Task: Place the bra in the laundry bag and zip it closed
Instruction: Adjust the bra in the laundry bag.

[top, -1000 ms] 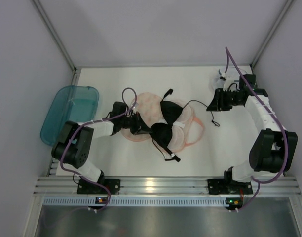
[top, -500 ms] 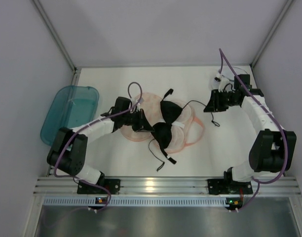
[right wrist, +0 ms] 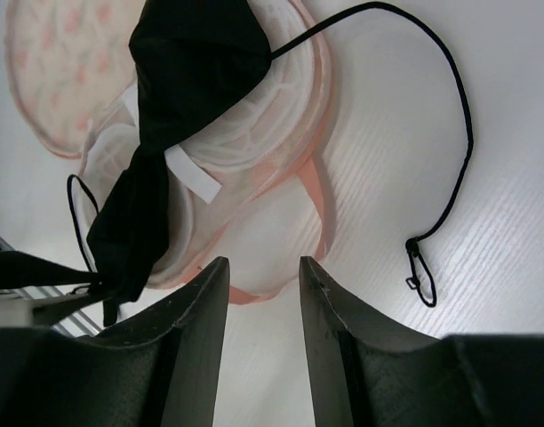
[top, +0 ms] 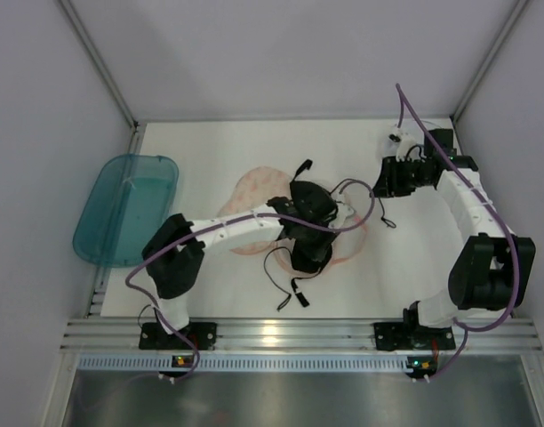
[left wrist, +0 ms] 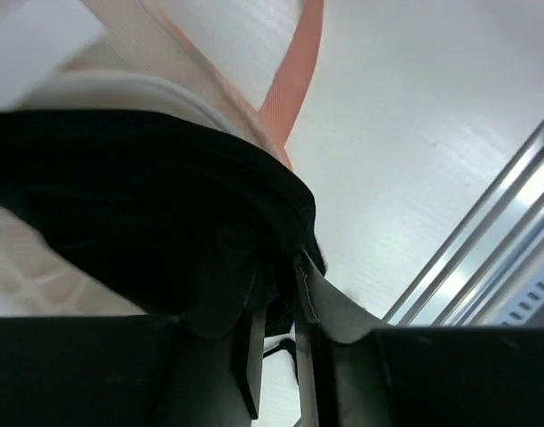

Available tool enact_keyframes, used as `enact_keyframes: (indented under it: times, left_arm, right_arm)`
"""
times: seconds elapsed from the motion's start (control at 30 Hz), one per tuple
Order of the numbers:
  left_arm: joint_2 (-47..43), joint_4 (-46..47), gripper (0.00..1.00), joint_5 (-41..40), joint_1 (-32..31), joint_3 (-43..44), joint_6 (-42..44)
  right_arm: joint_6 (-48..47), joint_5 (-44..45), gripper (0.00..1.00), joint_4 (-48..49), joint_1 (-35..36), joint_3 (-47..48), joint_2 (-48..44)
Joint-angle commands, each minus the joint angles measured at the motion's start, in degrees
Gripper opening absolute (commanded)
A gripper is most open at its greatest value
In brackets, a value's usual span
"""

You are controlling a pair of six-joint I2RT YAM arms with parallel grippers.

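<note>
Bra on laundry bag; white tag (unreadable).

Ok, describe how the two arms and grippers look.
The left arm and right arm match: white links, bulky black joints, a purple cable looping alongside, black bases. The left gripper and right gripper are black, each with two tapering fingers.

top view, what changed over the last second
The left gripper swept right across the laundry bag, from its left lobe to over the bra, dragging the bra's near cup rightward. Its fingers look nearly closed on the fabric. The right gripper stayed open at the far right. The laundry bag and the teal bin kept their places.
</note>
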Motion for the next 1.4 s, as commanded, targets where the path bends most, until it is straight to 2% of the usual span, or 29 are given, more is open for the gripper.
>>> enact_keyframes:
  times: [0.0, 0.03, 0.07, 0.1, 0.17, 0.23, 0.33, 0.4, 0.47, 0.63, 0.73, 0.87, 0.97, 1.0, 1.1, 1.37]
  left_arm:
    - [5.27, -10.24, 0.25, -6.69, -1.38, 2.16, 3.96]
    - [5.71, -10.25, 0.33, -6.69, -1.29, 3.30, 3.96]
    - [5.45, -10.25, 0.55, -7.21, -1.21, 3.83, 3.61]
    - [4.15, -10.16, 0.72, -6.35, -0.95, 4.45, 3.61]
    - [2.21, -10.07, 0.75, -3.46, -0.24, 6.38, 3.35]
    - [-1.91, -9.64, 0.75, 4.79, 2.74, 7.26, 2.04]
    - [-8.49, -6.75, 0.77, 15.94, 11.69, 6.57, -2.71]
    - [-11.06, -6.64, 0.79, 18.70, 18.18, 5.95, -3.69]
    - [-14.40, -6.65, 0.81, 18.62, 21.02, 4.73, -4.03]
    - [-20.73, -6.38, 0.74, 23.01, 29.11, -8.79, -7.55]
    - [-23.81, -1.57, 0.70, 25.73, 29.29, -18.37, -9.48]
    - [-25.84, 11.24, 0.61, 29.34, 29.29, -28.13, -16.58]
    - [-23.91, 16.98, 0.55, 30.83, 29.03, -31.04, -21.69]
    - [-22.16, 19.43, 0.49, 31.18, 28.77, -31.14, -22.49]
    - [-18.47, 21.74, 0.41, 31.19, 27.71, -30.53, -24.34]
    - [-9.15, 22.97, 0.38, 27.59, 24.55, -28.24, -26.89]
  right_arm:
    - [-1.37, 1.77, 0.39, -1.47, -0.52, 4.07, -0.21]
    - [-2.07, 2.64, 0.39, -2.08, -0.70, 4.51, -0.48]
    - [-2.51, 3.26, 0.40, -2.52, -0.70, 4.95, -0.91]
    - [-3.04, 3.96, 0.40, -2.87, -0.70, 5.82, -1.18]
    - [-4.01, 5.64, 0.40, -4.10, -0.79, 7.14, -1.71]
    - [-4.36, 5.47, 0.40, -5.42, -0.70, 9.43, -2.06]
    - [-3.75, 5.64, 0.39, -7.36, 0.08, 11.10, -2.85]
    - [-3.75, 6.87, 0.40, -7.36, 1.23, 10.67, -4.08]
    - [-3.84, 9.24, 0.39, -7.27, 4.65, 10.40, -5.13]
    - [-3.66, 12.84, 0.36, -7.71, 13.95, 10.14, -4.96]
    - [-2.52, 13.64, 0.32, -7.01, 18.96, 8.47, -3.73]
    - [-0.94, 11.89, 0.29, -5.08, 23.72, 3.22, -2.85]
    - [0.64, 9.52, 0.27, -1.74, 26.71, -1.27, -2.41]
    - [0.82, 9.16, 0.26, -1.12, 27.33, -2.16, -2.06]
    - [0.73, 7.05, 0.21, 0.46, 28.39, -4.88, -0.31]
    - [0.91, 5.29, 0.14, 3.80, 28.30, -5.86, 5.15]
